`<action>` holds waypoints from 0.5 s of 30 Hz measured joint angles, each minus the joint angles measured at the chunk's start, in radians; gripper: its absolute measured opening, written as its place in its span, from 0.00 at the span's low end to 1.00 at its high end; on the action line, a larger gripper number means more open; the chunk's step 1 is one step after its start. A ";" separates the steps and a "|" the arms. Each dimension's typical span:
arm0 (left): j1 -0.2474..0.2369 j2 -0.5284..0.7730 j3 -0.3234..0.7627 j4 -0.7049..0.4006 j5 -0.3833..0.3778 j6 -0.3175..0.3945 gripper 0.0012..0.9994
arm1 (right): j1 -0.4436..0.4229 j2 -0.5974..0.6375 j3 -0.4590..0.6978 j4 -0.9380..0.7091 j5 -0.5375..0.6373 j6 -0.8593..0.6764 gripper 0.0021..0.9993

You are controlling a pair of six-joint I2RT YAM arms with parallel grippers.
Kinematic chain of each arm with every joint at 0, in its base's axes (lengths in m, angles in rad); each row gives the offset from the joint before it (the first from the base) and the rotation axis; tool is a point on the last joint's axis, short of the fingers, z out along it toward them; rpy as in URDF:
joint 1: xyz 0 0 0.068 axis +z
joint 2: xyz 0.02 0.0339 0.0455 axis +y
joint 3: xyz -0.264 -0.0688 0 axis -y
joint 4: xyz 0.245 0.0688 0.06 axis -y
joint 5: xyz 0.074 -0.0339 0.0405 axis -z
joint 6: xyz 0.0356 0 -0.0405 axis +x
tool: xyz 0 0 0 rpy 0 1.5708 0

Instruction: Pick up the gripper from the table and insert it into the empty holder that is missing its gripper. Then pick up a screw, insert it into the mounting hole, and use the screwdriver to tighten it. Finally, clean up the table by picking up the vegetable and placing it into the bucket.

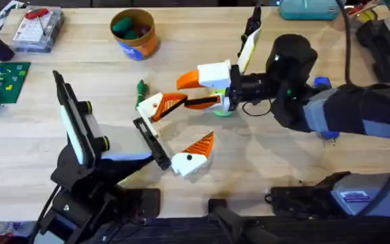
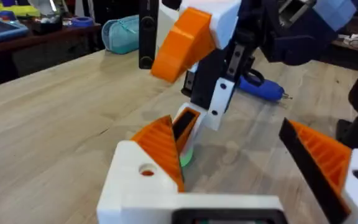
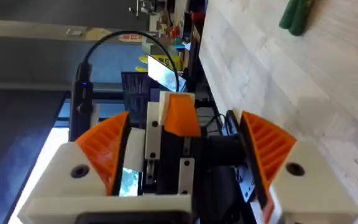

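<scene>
Right gripper (image 1: 183, 91) comes in from my right side with its two orange pads spread wide. I can make out nothing pinched between them. One pad tip sits right at the orange gripper wedge (image 1: 166, 103).

That wedge is bright orange, ribbed and tapers to a point. It lies against the pointed white holder (image 1: 147, 113) at the far end of a black rail (image 1: 153, 144). I cannot tell whether it is fully seated. In the left wrist view the holder shows one open round hole on its top face.

That rail is part of the left gripper (image 2: 229, 134). Its two sides stand well apart and close on nothing.

I count four orange wedges:
- two on the right gripper
- one at the holder
- one fixed to the bigger white block (image 1: 185, 164) at the rail's near end

One flat green disc (image 1: 223, 112) lies on the surface (image 1: 263, 163) under the right gripper.

One vegetable (image 1: 141, 87), small and dark green, lies just beyond the holder. One bucket (image 1: 144, 44) stands farther back, with green and reddish pieces inside.

One screwdriver (image 2: 260, 87), blue with a short metal tip, lies on the surface behind the right arm.
</scene>
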State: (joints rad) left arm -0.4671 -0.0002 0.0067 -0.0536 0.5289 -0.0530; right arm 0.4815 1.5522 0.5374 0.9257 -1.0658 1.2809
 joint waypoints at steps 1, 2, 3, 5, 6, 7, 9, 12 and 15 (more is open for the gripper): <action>0.000 0.000 0.000 0.000 0.000 0.000 0.99 | 0.004 0.015 -0.001 0.027 0.002 0.011 0.99; 0.000 0.000 0.000 0.000 0.000 0.000 0.99 | 0.008 0.034 -0.002 0.060 0.003 0.021 0.99; 0.000 0.000 0.000 0.000 0.000 0.000 0.99 | 0.012 0.050 -0.002 0.089 0.004 0.033 0.99; 0.000 0.000 0.000 0.000 0.000 0.000 0.99 | 0.021 0.078 -0.004 0.154 0.004 0.058 0.98; 0.000 0.000 0.000 0.000 0.000 0.000 0.99 | 0.023 0.086 -0.004 0.177 0.004 0.070 0.97; 0.000 0.000 0.000 0.000 0.000 0.000 0.99 | 0.026 0.089 -0.004 0.188 0.003 0.080 0.97; 0.000 0.000 0.000 0.000 0.000 0.000 0.99 | 0.027 0.091 -0.004 0.196 -0.003 0.097 0.97; 0.000 0.000 0.000 0.000 0.000 0.000 0.99 | 0.027 0.091 -0.004 0.197 -0.013 0.109 0.94; 0.000 0.000 0.000 0.000 0.000 0.000 0.99 | 0.027 0.091 -0.004 0.197 -0.021 0.116 0.88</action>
State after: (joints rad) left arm -0.4671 -0.0002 0.0067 -0.0536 0.5289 -0.0529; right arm 0.5087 1.6432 0.5335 1.1228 -1.0867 1.3970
